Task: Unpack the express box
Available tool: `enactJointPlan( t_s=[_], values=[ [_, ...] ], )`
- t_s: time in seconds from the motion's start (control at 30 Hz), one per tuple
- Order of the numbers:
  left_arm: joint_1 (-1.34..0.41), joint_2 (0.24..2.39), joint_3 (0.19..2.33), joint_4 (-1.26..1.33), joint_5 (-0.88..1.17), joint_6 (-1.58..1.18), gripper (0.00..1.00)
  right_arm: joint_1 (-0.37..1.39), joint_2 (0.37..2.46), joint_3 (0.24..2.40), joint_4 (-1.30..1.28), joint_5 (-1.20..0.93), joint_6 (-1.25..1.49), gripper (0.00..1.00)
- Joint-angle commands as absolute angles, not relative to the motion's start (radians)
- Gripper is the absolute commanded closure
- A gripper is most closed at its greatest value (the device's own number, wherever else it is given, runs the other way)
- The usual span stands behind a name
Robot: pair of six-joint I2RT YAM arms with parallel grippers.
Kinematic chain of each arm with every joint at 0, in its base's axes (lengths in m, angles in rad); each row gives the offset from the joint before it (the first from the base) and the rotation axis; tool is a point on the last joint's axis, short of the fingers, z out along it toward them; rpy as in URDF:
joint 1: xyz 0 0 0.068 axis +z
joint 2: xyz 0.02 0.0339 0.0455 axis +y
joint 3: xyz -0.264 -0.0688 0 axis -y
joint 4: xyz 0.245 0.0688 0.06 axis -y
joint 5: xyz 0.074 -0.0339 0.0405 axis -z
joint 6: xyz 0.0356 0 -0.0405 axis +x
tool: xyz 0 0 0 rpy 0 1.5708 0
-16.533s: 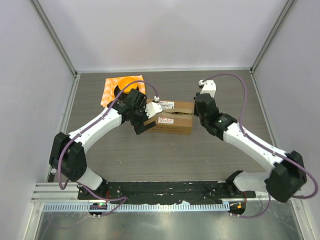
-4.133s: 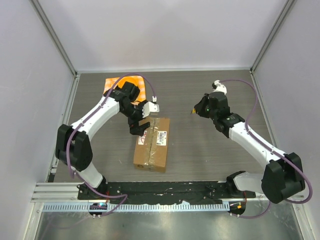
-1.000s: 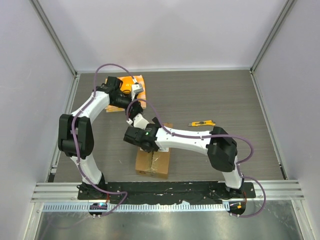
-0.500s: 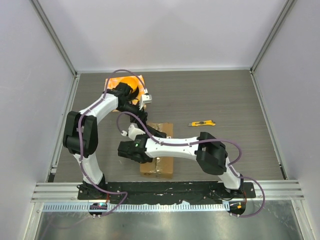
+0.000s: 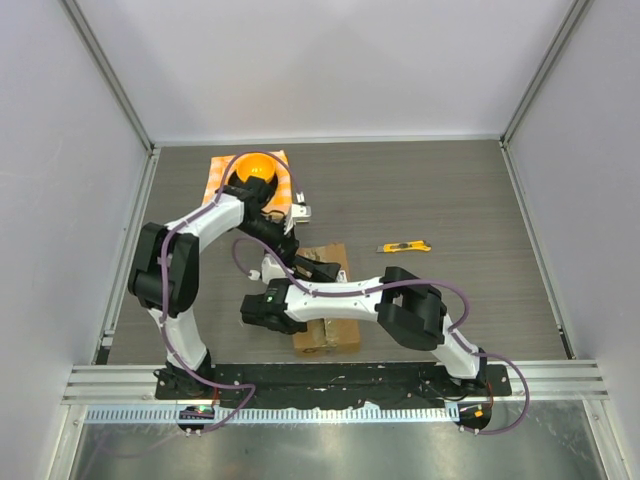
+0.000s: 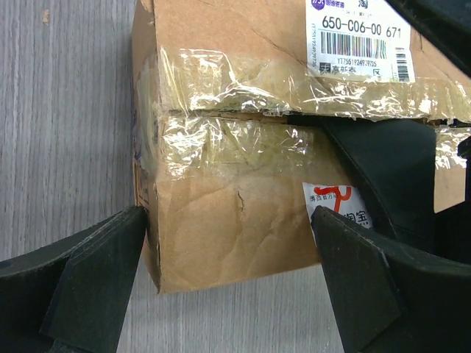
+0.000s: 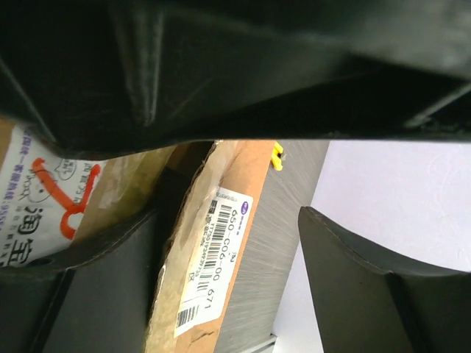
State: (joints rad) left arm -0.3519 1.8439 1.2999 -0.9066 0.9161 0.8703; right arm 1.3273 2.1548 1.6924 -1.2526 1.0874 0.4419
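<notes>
Brown express box [image 5: 326,338]: lower centre of the top view, flat on the desk [image 5: 450,190], taped seam up.
Left hand [image 6: 228,235]: spread wide, box corner showing between its fingers.
Right hand [image 7: 221,250]: spread, close over the labelled top.

A grey wood-grain surface [image 5: 450,190] carried a taped cardboard box [image 5: 335,335], a yellow knife [image 5: 405,246] and an orange cloth [image 5: 218,180].
</notes>
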Motion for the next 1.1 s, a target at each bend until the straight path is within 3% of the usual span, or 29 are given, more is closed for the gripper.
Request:
enactJointPlan(
  t_s=[0.0,0.1,0.33,0.57,0.73,1.07],
  values=[
    [-0.365,1.821,1.236,-0.974,0.818,0.949,0.00,1.322,2.140,1.645,-1.220,1.161,0.472,0.21],
    [-0.365,1.812,1.230,-0.991,0.801,0.973,0.00,1.301,2.123,1.600,-1.160,1.166,0.460,0.26],
    [-0.365,1.784,1.192,-1.006,0.772,1.022,0.00,1.264,2.022,1.523,-1.013,1.154,0.410,0.65],
    [-0.365,1.764,1.181,-1.034,0.746,1.065,0.00,1.230,1.938,1.500,-0.953,1.146,0.376,0.94],
    [-0.365,1.759,1.178,-1.040,0.735,1.072,0.01,1.198,1.872,1.462,-0.907,1.121,0.368,0.99],
    [-0.365,1.764,1.172,-1.042,0.738,1.069,0.00,1.180,1.701,1.338,-0.805,1.140,0.403,0.99]
  ],
)
